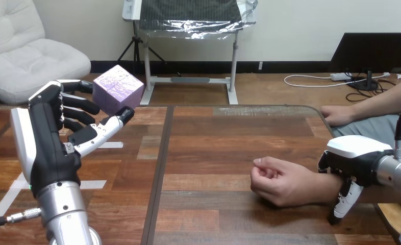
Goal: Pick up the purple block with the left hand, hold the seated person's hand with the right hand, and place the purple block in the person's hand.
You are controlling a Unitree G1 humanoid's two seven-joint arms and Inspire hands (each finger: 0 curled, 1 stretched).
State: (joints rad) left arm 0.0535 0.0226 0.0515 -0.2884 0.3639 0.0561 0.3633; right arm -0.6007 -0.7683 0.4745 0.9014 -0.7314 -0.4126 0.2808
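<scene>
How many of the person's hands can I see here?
2. One of the person's hands lies loosely closed on the table, right of centre, with the robot's right hand at its wrist. The other hand rests at the table's far right edge.

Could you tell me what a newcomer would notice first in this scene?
The purple block stands out first, pinched above the table at upper left by the left hand. At the right, the right hand curls over the person's wrist, and the person's hand lies loosely closed on the table.
</scene>
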